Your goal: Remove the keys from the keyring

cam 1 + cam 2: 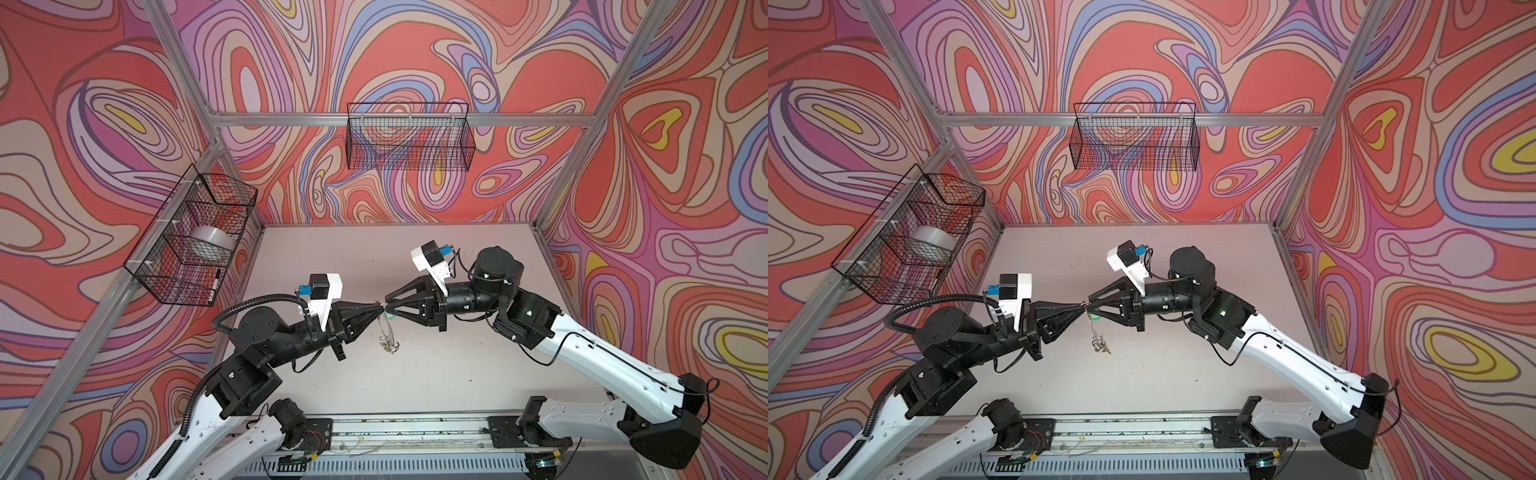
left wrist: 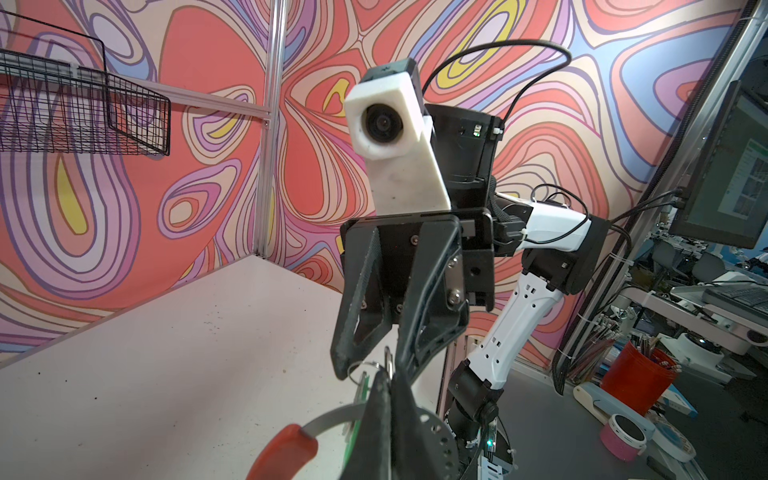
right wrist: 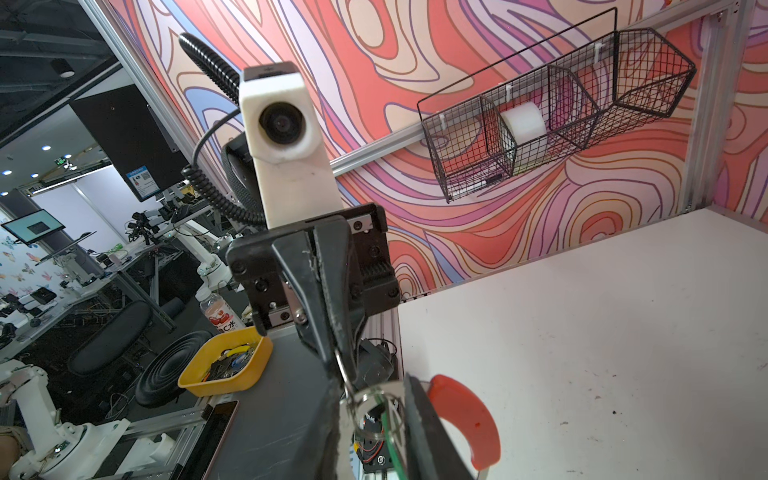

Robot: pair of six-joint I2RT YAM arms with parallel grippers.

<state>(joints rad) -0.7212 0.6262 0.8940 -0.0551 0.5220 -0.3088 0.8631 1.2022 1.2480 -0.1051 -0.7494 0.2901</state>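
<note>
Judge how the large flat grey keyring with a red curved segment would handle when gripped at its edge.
Probably stiff: the large flat grey keyring holds its curve though the left gripper pinches only one edge. Probably apt to pivot or swing: it hangs edge-on, with a cluster of small silver metal pieces at its lower end.

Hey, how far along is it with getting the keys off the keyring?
Done: nothing yet; the keys hang from the keyring above the table. In hand: the left tool is shut on the keyring, and the right tool, jaws apart, straddles a small split ring by the green tag. Left: the keys must come off.
</note>
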